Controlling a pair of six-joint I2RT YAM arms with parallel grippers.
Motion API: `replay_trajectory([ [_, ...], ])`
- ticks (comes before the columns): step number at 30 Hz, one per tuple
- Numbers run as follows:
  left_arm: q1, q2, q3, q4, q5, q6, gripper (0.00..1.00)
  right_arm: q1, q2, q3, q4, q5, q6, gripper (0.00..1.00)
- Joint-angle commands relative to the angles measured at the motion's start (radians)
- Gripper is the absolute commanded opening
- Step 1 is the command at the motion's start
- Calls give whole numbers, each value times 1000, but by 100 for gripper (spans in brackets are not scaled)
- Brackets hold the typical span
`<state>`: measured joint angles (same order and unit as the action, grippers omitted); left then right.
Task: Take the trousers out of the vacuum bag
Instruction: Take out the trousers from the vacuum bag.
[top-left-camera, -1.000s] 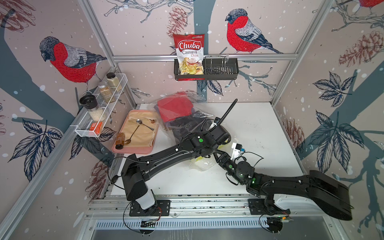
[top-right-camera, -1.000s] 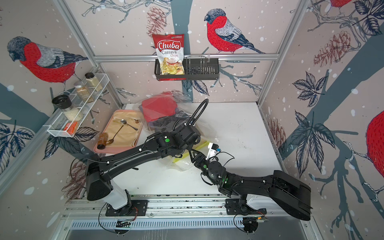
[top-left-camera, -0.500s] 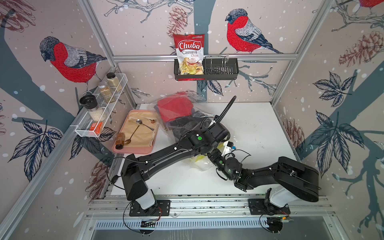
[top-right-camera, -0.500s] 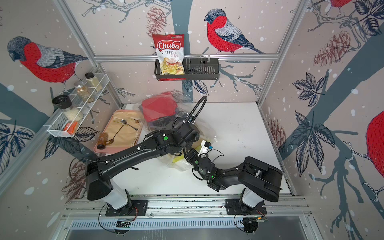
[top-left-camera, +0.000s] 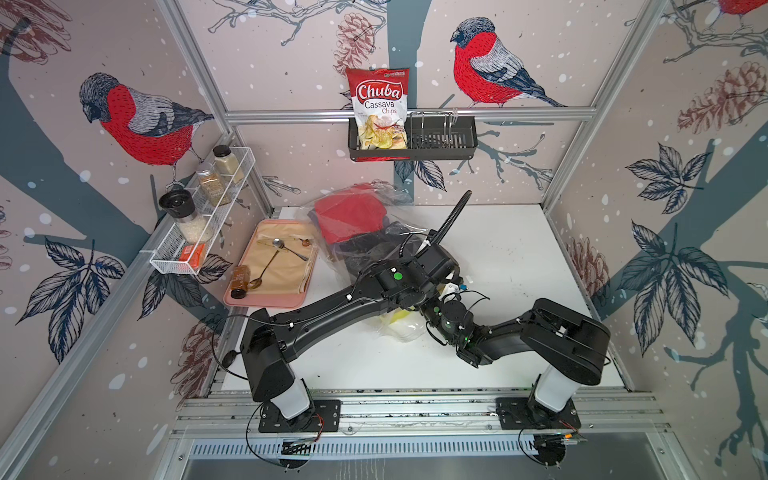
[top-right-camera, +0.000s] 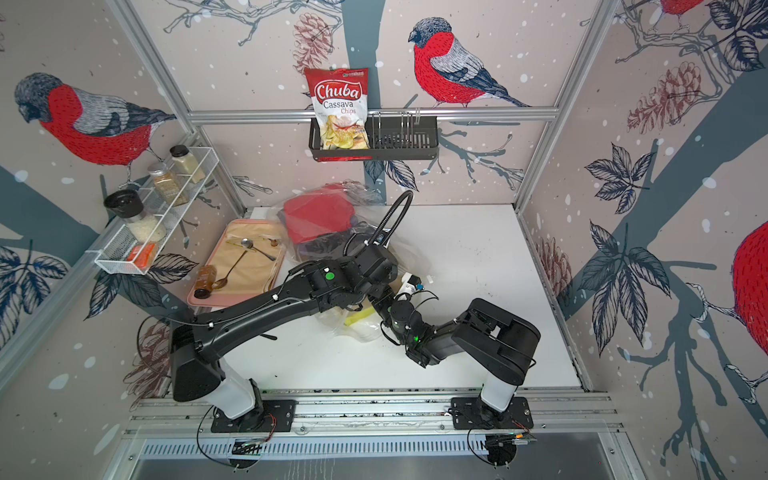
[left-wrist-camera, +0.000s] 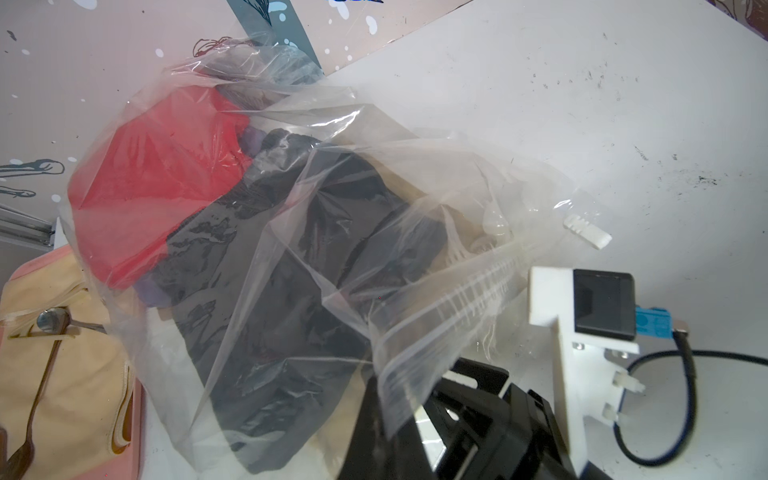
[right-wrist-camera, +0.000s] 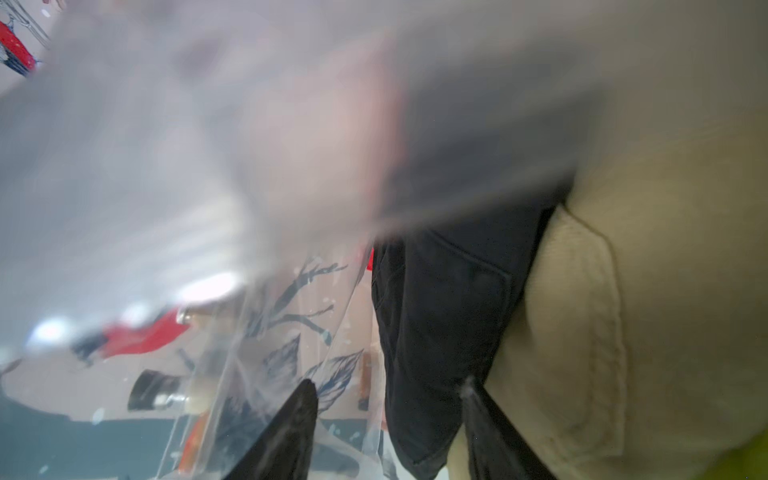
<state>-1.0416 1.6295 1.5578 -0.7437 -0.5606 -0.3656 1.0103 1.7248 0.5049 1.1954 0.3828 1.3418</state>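
Right arm had folded in, driving my right gripper into the bag mouth, fingers apart, black trousers just ahead. Left gripper was shut at the zip edge. The bag lay mid-table, long axis far-to-near, mouth toward me. The packet behind read "Chuba Cassava Chips".
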Motion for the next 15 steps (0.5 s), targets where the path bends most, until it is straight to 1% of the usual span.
replay_trajectory([
  [1, 3, 0, 3, 10, -1, 13, 0, -8, 16, 17, -24, -29, 40, 58],
  [5, 3, 0, 2, 17, 2, 13, 0, -15, 41, 45, -79, -47, 57, 60],
  [9, 3, 0, 1, 20, 8, 15, 0, -28, 73, 64, -65, -76, 57, 61],
  [15, 4, 1, -1, 28, 17, 17, 0, -38, 99, 102, -125, -77, 68, 64],
])
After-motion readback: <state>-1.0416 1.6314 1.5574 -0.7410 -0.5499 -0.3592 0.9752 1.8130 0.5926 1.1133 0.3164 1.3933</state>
